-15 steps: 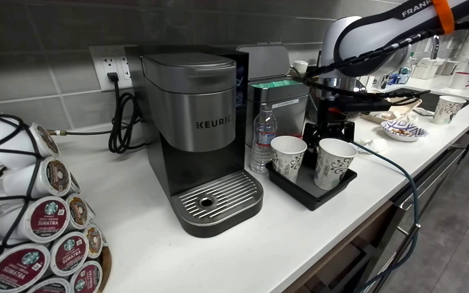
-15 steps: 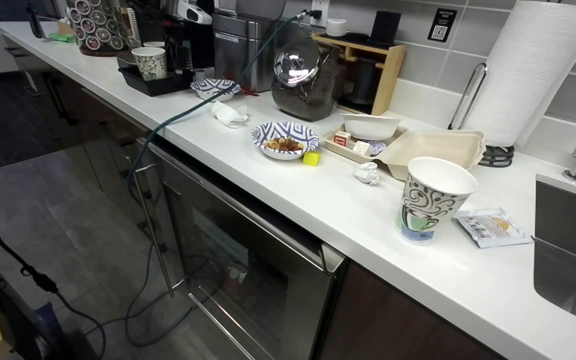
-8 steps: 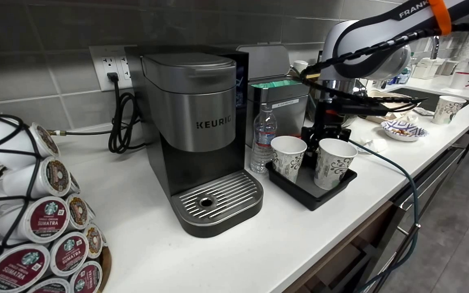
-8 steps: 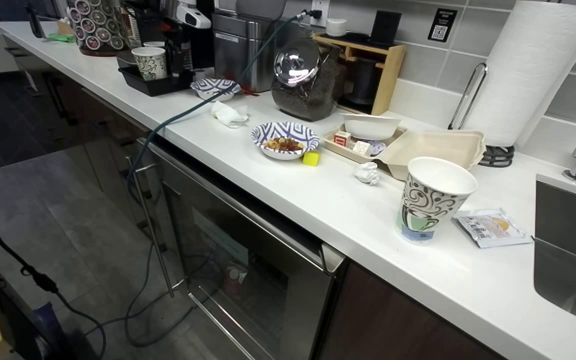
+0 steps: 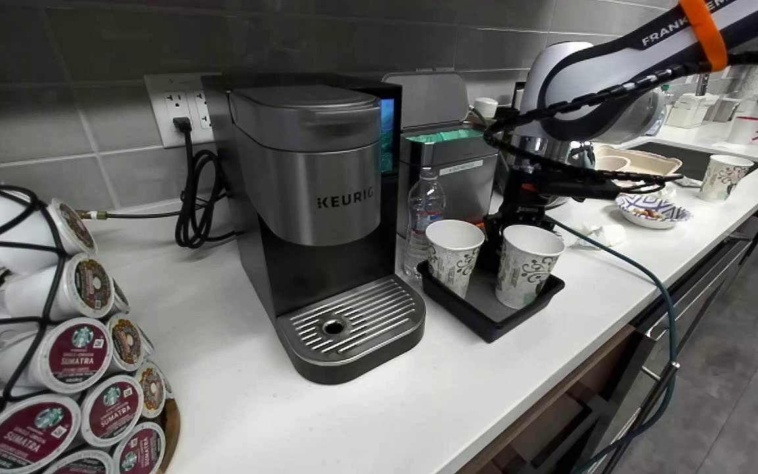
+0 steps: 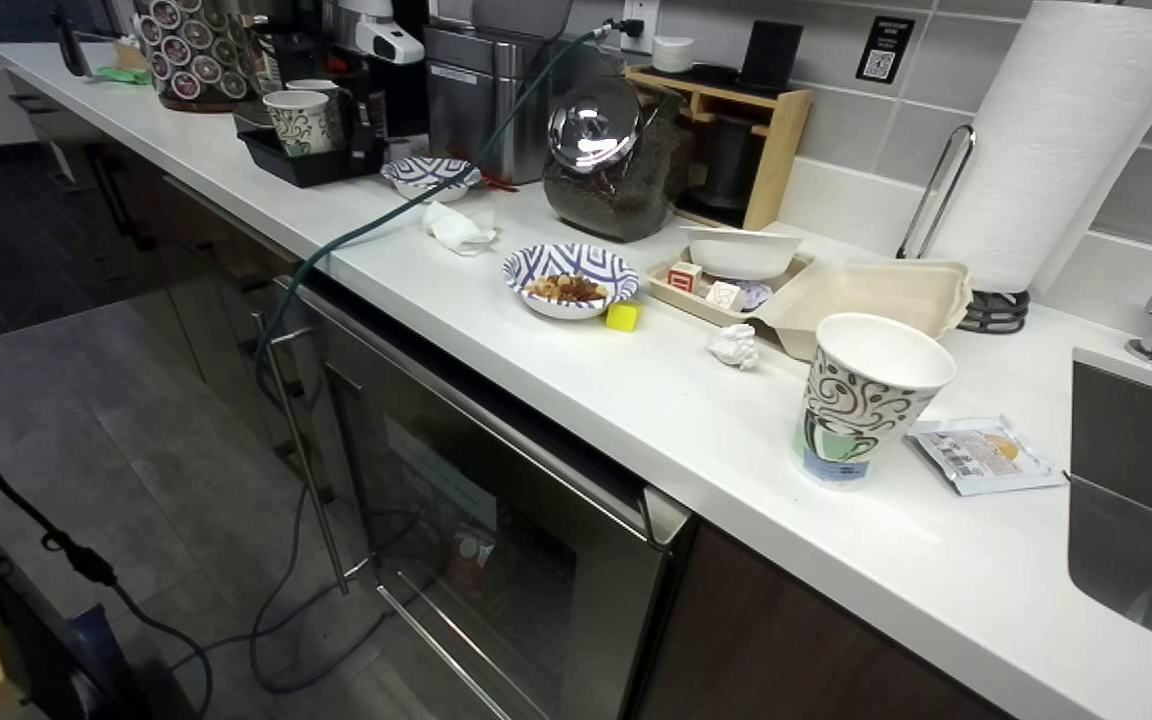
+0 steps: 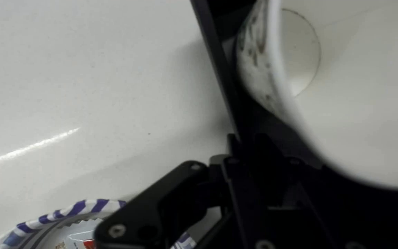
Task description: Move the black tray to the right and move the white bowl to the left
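Gripper jaws appear to pinch one side wall of the black tray, just beside the Keurig coffee maker; likely light, stiff; rim is the hold, best level, as both paper cups inside may topple; white patterned paper bowl nearby, probably flimsy.

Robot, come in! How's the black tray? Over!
Gripper shut on edge of black tray. Tray beside coffee maker. Two paper cups standing inside, might tip.
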`<state>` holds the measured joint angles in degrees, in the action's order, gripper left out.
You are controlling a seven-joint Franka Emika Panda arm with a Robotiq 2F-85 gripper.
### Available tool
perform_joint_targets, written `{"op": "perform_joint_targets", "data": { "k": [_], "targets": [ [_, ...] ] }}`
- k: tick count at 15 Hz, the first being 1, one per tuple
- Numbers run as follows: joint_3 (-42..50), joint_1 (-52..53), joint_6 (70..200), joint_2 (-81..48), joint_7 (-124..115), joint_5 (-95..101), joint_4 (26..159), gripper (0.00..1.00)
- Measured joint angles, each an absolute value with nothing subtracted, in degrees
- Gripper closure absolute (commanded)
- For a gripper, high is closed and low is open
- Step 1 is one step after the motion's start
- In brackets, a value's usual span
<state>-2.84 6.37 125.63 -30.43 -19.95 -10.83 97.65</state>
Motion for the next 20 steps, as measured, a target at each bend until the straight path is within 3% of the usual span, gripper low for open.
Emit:
{"op": "perform_joint_targets", "data": {
  "k": [1,20],
  "targets": [
    [-2.87,6.52,125.83,-30.38,-19.94,-10.79,97.7,0.99],
    [-2.26,7.13,127.6,-30.23,-10.02,-4.31,97.91,0.98]
  ]
}}
